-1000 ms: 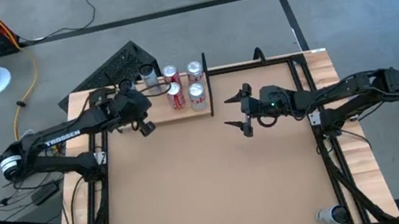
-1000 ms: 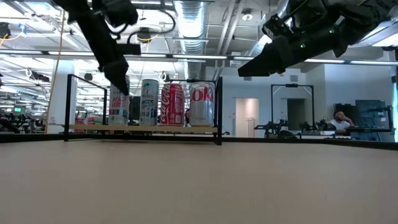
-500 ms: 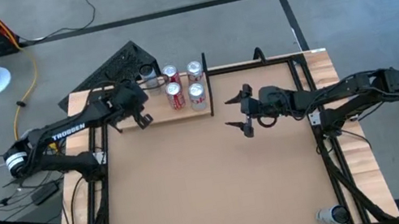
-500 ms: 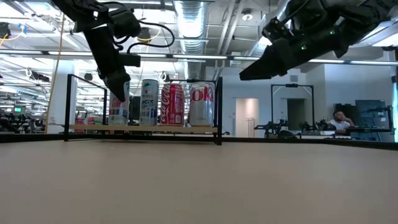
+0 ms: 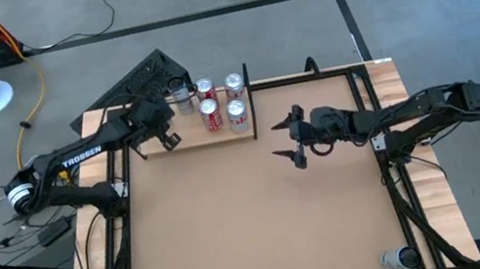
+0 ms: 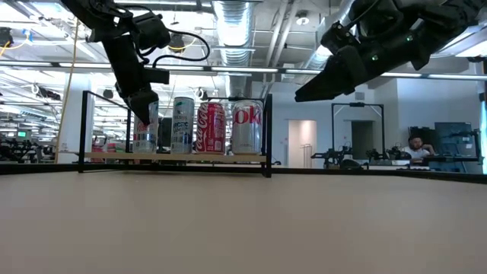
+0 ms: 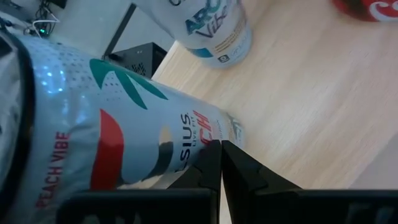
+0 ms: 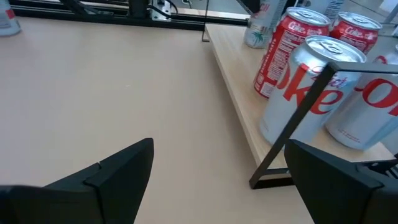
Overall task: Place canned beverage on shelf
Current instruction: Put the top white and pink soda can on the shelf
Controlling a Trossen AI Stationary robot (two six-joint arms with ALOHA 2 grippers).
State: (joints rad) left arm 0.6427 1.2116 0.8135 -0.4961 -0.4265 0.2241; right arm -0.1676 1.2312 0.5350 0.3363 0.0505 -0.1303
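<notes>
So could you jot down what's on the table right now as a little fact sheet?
shelf: pale wood board at the table's far edge, black upright at its end
cans on shelf: at least five, upright, red and silver
left hand: shut, empty, just beside the shelf's cans
right hand: open, empty, raised over the bare tabletop

I see the tan worktop [image 5: 254, 211] carrying the pale wood shelf [image 5: 221, 136] at its far edge, with several cans [image 5: 236, 112] standing on it.
</notes>
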